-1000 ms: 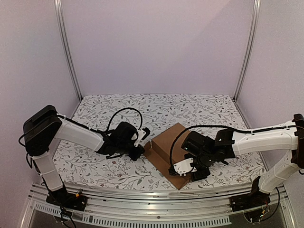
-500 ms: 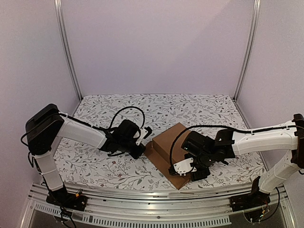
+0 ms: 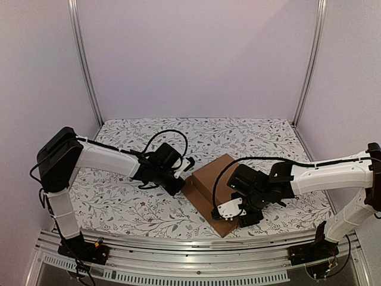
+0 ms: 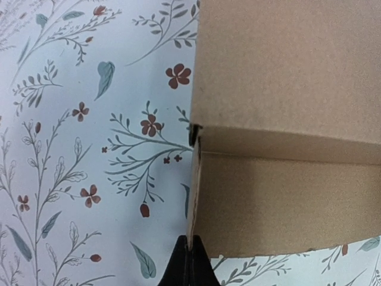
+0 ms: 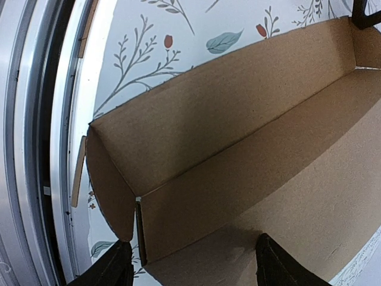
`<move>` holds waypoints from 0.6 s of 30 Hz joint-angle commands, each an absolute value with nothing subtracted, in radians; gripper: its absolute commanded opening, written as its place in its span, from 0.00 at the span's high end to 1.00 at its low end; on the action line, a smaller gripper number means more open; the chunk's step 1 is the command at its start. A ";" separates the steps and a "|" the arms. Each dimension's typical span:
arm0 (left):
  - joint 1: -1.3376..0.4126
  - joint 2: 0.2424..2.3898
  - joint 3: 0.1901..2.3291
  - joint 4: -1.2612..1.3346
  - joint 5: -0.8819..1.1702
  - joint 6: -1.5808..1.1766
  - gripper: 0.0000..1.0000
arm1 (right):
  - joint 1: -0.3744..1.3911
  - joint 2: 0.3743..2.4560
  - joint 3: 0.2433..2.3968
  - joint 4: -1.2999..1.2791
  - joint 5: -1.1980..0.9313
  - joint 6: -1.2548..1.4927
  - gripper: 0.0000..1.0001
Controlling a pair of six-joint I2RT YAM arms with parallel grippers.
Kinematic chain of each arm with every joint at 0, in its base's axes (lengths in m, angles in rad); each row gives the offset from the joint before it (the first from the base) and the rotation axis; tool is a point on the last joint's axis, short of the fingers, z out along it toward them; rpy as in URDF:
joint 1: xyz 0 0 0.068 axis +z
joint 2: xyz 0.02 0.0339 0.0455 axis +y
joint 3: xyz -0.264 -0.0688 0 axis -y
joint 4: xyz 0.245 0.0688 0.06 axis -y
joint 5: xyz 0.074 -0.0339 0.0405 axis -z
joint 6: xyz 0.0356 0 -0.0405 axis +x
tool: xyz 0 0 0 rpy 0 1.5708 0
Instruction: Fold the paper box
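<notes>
From above: shows the paper box (image 3: 209, 179) lying on the floral tablecloth (image 3: 113, 202), right of centre and toward the near edge, turned cornerwise. Places the left gripper (image 3: 183, 177) at the box's left corner, touching or just short of it (cannot say which from here), and the right gripper (image 3: 239, 211) low over the box's near right part. Through the left wrist camera: finds the left gripper (image 4: 189, 265) closed, its dark tips pressed together at the bottom of the picture, right at the foot of a thin upright cardboard edge of the box (image 4: 286, 107). Cannot tell whether any cardboard sits between those tips. Shows a lidded top panel above a plain side wall, with cloth (image 4: 77, 149) to the left. Through the right wrist camera: looks into the box (image 5: 250, 131) with its long wall raised and a short end flap standing by the metal rail (image 5: 36, 149). Shows the right gripper (image 5: 193, 268) with fingers (image 5: 116, 268) spread well apart, one outside the near corner, the other over the top panel, clamping nothing.
</notes>
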State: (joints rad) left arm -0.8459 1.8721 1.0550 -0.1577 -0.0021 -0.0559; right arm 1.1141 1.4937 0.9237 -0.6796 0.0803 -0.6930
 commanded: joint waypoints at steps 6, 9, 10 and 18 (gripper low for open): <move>-0.838 1.902 1.190 -0.338 0.046 -0.016 1.00 | 1.119 1.546 0.907 -0.733 -0.017 -0.698 0.31; -0.835 1.912 1.211 -0.366 0.050 -0.009 1.00 | 1.118 1.549 0.907 -0.732 -0.024 -0.701 0.31; -0.832 1.915 1.216 -0.372 0.053 -0.012 1.00 | 1.118 1.549 0.907 -0.732 -0.025 -0.701 0.31; -0.821 1.967 1.208 -0.379 0.050 -0.035 1.00 | 1.119 1.555 0.908 -0.737 -0.030 -0.701 0.31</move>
